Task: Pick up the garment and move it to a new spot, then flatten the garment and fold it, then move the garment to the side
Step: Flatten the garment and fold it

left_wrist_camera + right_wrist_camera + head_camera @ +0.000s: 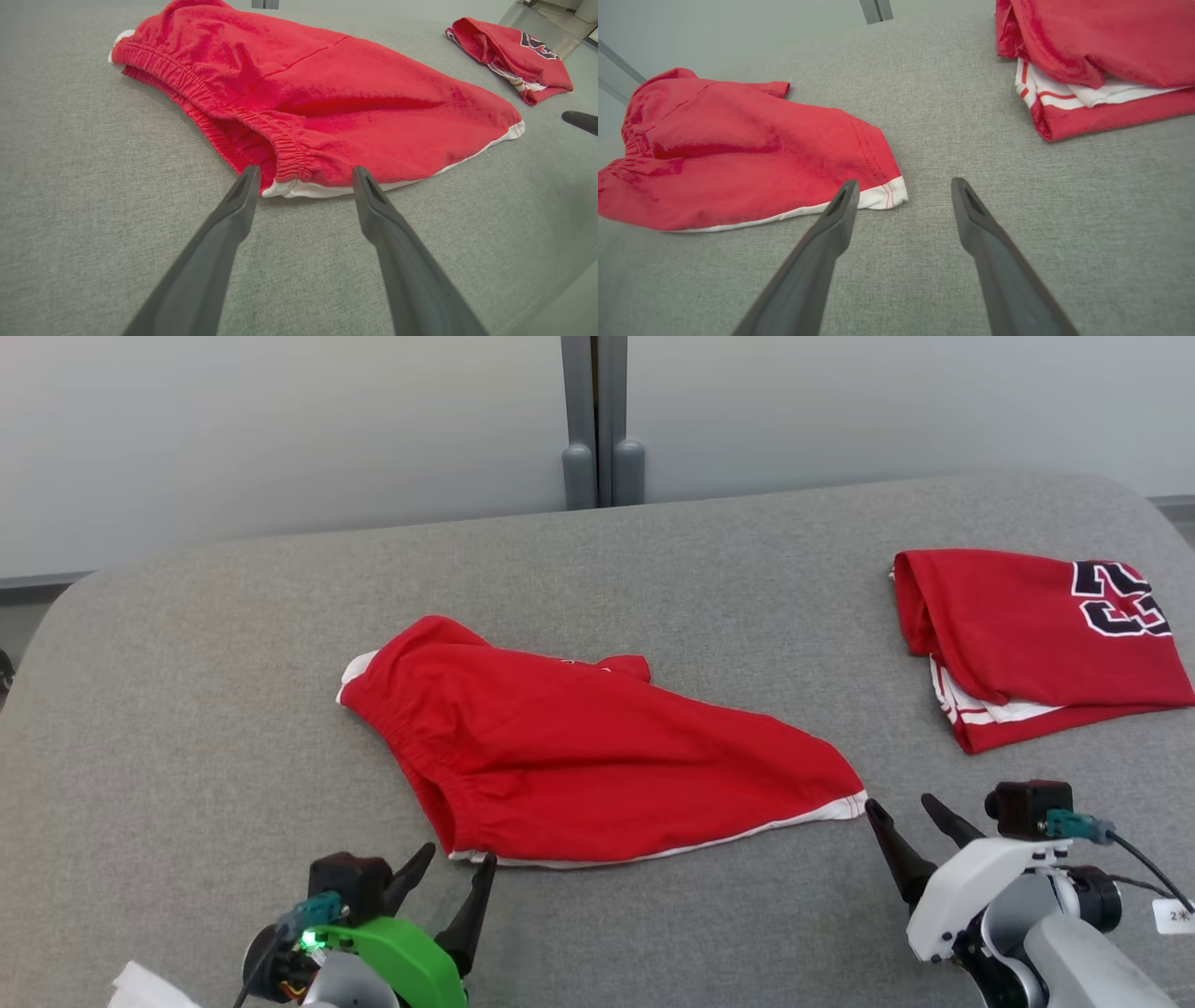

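Garment (579,747), limp red shorts rumpled on the table (233,663) left of the folded jersey (1027,635), should handle light and floppy, apparently double-layered: left gripper (458,855), fingers spread, suits the waistband corner; right gripper (897,801), likewise spread, suits the hem corner nearest the jersey.

One loose red garment (579,756), one folded red garment (1018,635), one table (215,691), four dark fingers (473,901)
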